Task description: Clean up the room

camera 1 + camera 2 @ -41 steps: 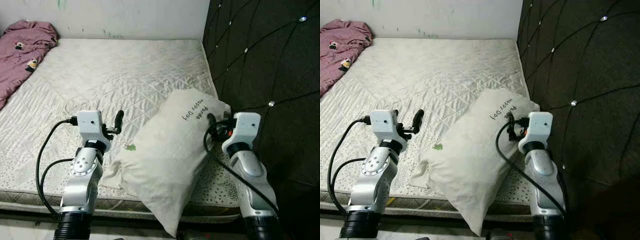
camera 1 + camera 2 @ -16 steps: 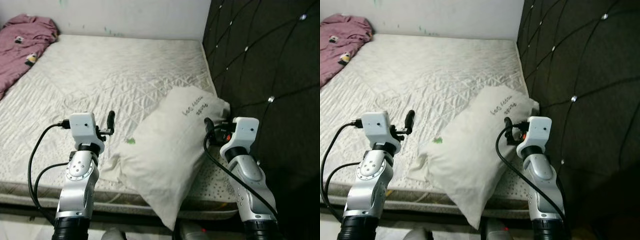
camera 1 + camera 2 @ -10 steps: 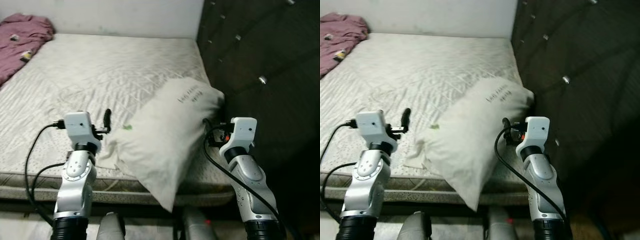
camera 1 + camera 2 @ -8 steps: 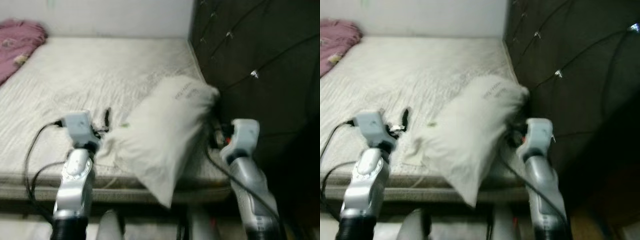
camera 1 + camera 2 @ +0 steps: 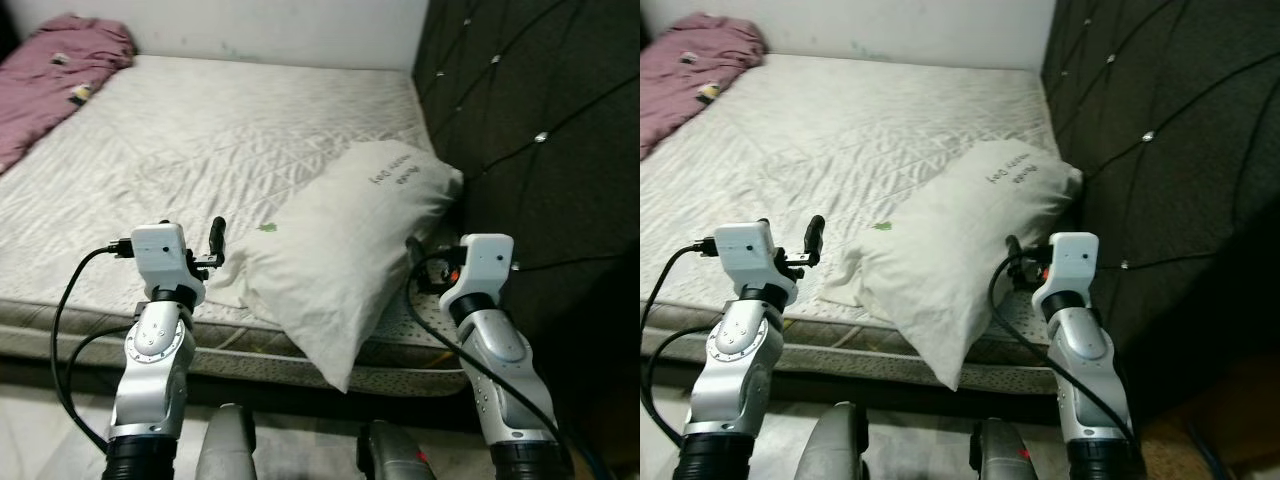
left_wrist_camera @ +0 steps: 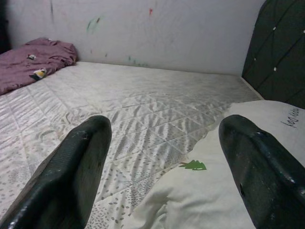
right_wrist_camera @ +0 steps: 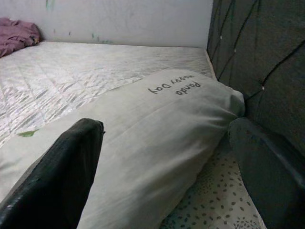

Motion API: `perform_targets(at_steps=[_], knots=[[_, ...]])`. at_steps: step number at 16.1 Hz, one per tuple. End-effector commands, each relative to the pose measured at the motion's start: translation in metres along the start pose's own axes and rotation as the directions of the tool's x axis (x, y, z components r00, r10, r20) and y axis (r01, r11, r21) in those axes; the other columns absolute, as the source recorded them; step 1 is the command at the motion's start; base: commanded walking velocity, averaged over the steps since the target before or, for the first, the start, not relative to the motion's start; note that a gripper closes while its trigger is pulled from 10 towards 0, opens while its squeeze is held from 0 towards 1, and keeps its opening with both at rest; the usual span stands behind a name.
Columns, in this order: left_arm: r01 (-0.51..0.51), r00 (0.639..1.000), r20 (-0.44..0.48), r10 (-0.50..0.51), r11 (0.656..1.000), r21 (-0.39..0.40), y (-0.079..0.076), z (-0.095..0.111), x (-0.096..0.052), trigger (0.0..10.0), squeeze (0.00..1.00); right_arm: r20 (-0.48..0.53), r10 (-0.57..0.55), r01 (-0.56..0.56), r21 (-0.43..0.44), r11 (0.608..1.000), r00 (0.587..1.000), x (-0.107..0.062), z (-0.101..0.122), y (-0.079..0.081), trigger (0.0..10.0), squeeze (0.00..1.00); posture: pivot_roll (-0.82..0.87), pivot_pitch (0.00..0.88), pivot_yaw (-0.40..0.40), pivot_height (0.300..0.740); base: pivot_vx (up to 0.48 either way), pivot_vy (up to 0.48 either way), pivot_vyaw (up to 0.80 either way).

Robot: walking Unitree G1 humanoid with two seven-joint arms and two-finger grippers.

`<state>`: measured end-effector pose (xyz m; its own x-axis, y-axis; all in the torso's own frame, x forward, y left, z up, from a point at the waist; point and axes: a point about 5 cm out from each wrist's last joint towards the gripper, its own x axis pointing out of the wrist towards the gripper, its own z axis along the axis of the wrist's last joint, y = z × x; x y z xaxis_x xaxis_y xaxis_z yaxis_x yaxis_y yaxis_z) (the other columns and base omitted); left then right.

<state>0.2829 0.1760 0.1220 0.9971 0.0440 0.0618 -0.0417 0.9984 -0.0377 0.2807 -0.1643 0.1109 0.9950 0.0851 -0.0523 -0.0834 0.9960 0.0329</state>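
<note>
Far left, the pink blanket [image 5: 60,75] lies bunched at the bed's [image 5: 200,150] corner. The left gripper [image 6: 167,167] hovers with jaws apart beside the pillow [image 5: 340,260]. The right gripper [image 7: 167,176] is likewise spread and is still right at the pillow. The pillow now overhangs the mattress edge, unheld, so straightening remains.

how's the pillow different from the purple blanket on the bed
The pillow is cream, plump and smooth, with printed writing; the blanket is purple and crumpled in a heap. The pillow lies near the dark headboard, hanging over the mattress edge; the blanket sits at the far corner. Both rest on the mattress.
</note>
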Motion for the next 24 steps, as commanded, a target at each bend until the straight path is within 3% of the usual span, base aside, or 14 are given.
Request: perform_targets(at_steps=[1,14,19,24], knots=[[-0.011,1.000,0.012,0.011,1.000,-0.006,0.003,0.002,0.000,10.0,0.00,0.008,0.020,-0.020,-0.014,1.000,1.000,0.002,0.003,0.003,10.0,0.00,-0.09,0.014,-0.018,0.654,0.341,0.000,0.00],[0.022,1.000,0.001,-0.022,1.000,-0.009,-0.005,0.001,-0.002,10.0,0.00,0.007,-0.006,0.006,-0.016,1.000,1.000,0.002,0.003,-0.003,10.0,0.00,-0.09,0.019,-0.013,0.654,0.411,0.000,0.00],[-0.007,1.000,-0.023,0.006,0.999,-0.047,-0.005,-0.002,-0.002,10.0,0.00,-0.001,0.011,-0.011,-0.019,1.000,1.000,0.003,0.002,-0.001,10.0,0.00,-0.09,0.031,-0.015,0.654,0.000,0.000,0.00],[-0.021,0.999,-0.047,0.018,0.998,-0.055,-0.006,-0.006,-0.008,10.0,0.00,-0.020,0.034,-0.035,-0.019,0.999,0.999,0.003,-0.001,0.001,10.0,0.00,-0.09,0.050,-0.018,0.600,0.000,0.000,0.00]])
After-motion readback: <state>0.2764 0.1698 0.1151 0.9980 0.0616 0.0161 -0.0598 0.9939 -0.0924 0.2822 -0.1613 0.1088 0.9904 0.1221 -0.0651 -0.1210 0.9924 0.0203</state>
